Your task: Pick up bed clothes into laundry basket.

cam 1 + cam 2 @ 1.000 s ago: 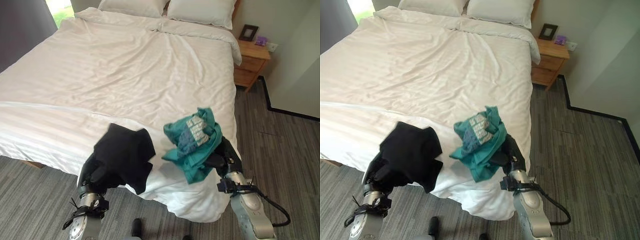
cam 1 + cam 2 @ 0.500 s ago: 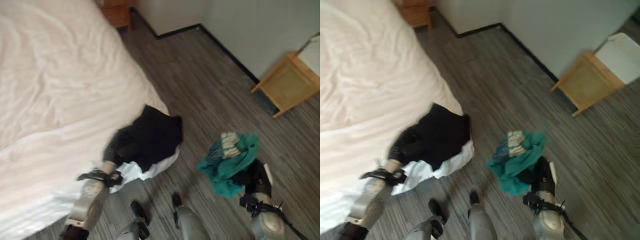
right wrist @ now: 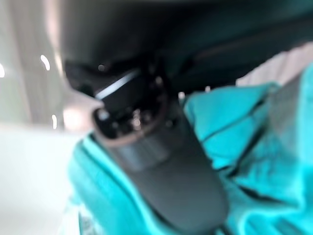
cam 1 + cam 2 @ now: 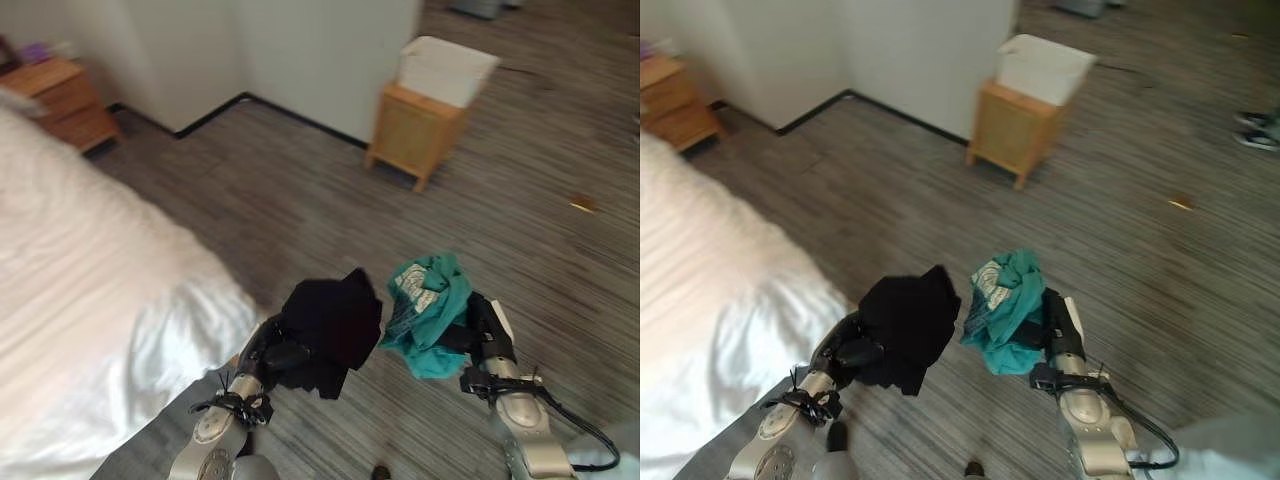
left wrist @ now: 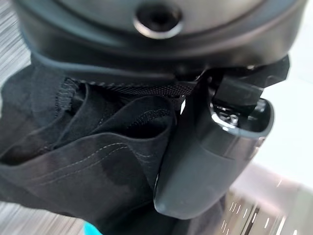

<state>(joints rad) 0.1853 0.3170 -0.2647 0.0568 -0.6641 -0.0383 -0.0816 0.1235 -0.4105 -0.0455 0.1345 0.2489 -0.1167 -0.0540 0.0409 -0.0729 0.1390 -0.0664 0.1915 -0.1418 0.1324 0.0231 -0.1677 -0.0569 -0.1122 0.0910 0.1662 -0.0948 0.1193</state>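
A: Since a second ago the view is swinging off the bed (image 4: pixel 90 300); black garment (image 4: pixel 330 325) and teal garment (image 4: pixel 430 310) are now hanging over the floor (image 4: pixel 300 190).

B: Left hand (image 4: pixel 268 352) fingers are clamping the black one, right hand (image 4: pixel 485 330) the teal. Keep both clamped until directly over the laundry basket (image 4: pixel 430 110).

A: Its contents — can't tell.

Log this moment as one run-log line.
left robot hand: holds black garment | right robot hand: holds teal garment | laundry basket: ahead, across floor
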